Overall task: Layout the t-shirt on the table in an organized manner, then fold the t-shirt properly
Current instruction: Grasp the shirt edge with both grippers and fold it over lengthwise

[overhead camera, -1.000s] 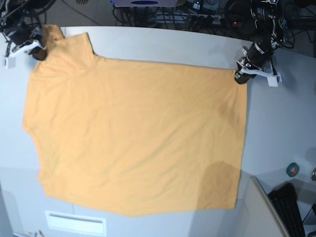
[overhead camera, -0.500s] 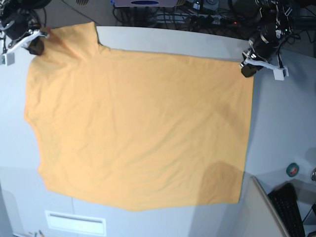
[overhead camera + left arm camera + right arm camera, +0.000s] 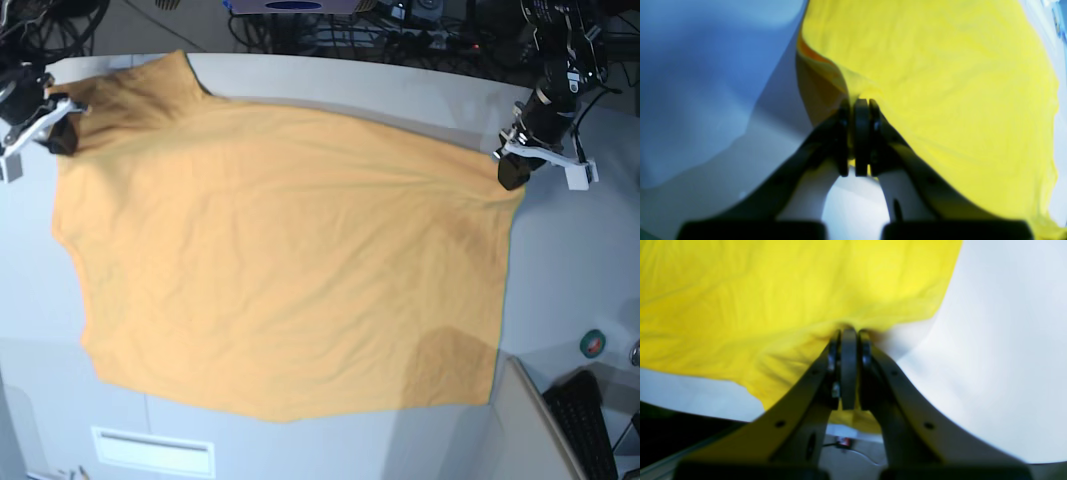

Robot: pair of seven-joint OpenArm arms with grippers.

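T-shirt (image 3: 280,270) spread wide across the surface (image 3: 570,260), reaching from the far-left corner to near the right edge, front hem close to the near edge; mostly flat, soft ripples running between the two held corners; one sleeve lies at the far-left corner.

Right tool (image 3: 62,135), by the far-left corner, clamped tight on the cloth near the sleeve; its wrist view shows the fabric bunched into the closed jaws (image 3: 848,340); left tool (image 3: 513,172), by the far-right edge, likewise pinched on the hem corner (image 3: 857,103), a fold of cloth curling up beside it.

Change against the earlier frames: both tools have swung outward and toward the near side; the far edge, tight and straight a moment ago, now sags slightly and carries diagonal creases; the sleeve still lies at the far-left corner. Reads as the spreading pull ending and the held corners being lifted; layout looks almost done, folding not begun.

Surface pale grey-white, matte, curved along the far edge; an inset slot plate (image 3: 152,450) near the front-left corner; a small green roll (image 3: 593,343), possibly tape, by the right edge. Beyond: tangled cables (image 3: 330,30) along the far side, a dark keyboard (image 3: 590,425) at the near right.
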